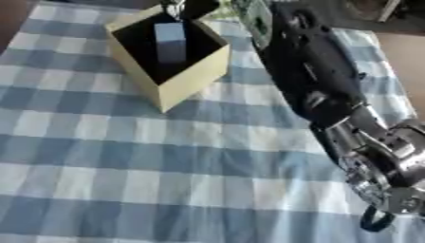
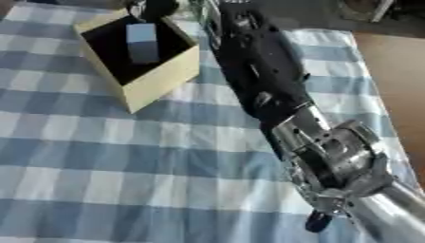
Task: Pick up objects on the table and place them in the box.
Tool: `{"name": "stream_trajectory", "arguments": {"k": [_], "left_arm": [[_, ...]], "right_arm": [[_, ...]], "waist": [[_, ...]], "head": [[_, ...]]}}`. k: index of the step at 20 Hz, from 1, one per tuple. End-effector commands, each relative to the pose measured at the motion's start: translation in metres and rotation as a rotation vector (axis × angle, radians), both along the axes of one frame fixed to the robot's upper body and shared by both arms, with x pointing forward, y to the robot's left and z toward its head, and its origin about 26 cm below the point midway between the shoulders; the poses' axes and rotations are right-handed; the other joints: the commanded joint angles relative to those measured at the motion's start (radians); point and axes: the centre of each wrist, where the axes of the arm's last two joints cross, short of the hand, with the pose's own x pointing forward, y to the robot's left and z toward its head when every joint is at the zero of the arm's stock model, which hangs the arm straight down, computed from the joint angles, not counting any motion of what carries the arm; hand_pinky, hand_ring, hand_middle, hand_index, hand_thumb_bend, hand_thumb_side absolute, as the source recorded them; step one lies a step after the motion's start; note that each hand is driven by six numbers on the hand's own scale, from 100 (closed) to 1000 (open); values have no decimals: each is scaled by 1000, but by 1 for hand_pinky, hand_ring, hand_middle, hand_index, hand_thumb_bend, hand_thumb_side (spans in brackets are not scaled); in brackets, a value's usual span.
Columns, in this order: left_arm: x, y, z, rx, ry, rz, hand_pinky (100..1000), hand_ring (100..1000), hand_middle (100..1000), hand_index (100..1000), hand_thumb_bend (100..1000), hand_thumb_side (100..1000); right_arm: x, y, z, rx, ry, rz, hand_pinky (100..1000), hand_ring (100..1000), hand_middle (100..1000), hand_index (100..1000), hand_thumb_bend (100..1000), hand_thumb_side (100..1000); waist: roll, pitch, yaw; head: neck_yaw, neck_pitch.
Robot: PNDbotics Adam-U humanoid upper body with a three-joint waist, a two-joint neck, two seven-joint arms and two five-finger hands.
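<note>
Right arm [image 2: 332, 161], nearest the viewer: the silver joint fills the lower right corner. The right eye view shows more of it, with a silver tube running off the lower right edge. The left eye view cuts that tube off and shows a dark ring at the bottom edge below the joint. From the joint, the black forearm runs diagonally up and left across the checked cloth [image 1: 124, 180], passing just right of the box [image 1: 179, 88]. The right hand [image 1: 192, 6] lies at the far rim of the box, at the top edge of both views. Only a dark part of it and a glint of metal show there, and whether its fingers are spread or curled cannot be told. One box stands on the cloth, open at the top, pale yellow outside and black inside. One grey-blue block [image 1: 170, 42] stands inside it, directly below the hand. One arm is visible.
</note>
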Motion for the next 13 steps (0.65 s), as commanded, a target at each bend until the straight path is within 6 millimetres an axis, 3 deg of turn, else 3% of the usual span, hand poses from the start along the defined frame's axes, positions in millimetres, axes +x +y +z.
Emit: {"name": "stream_trajectory", "arguments": {"k": [1, 7, 13], "left_arm": [[-2, 4, 6, 5, -20, 12, 586, 622, 731, 761, 273, 793], [-2, 6, 7, 0, -29, 20, 587, 624, 731, 761, 275, 785], [-1, 8, 10, -7, -52, 29, 589, 626, 731, 763, 282, 771]], "right_arm": [[-15, -13, 31, 4, -103, 30, 834, 838, 748, 859, 100, 602], [-32, -34, 30, 6, -198, 121, 806, 802, 728, 837, 100, 589], [-45, -60, 13, 54, -255, 206, 795, 794, 728, 828, 100, 606]], "waist": [[15, -30, -6], [32, -36, -24], [44, -38, -40]], "head": [[23, 15], [47, 28], [64, 34]]}}
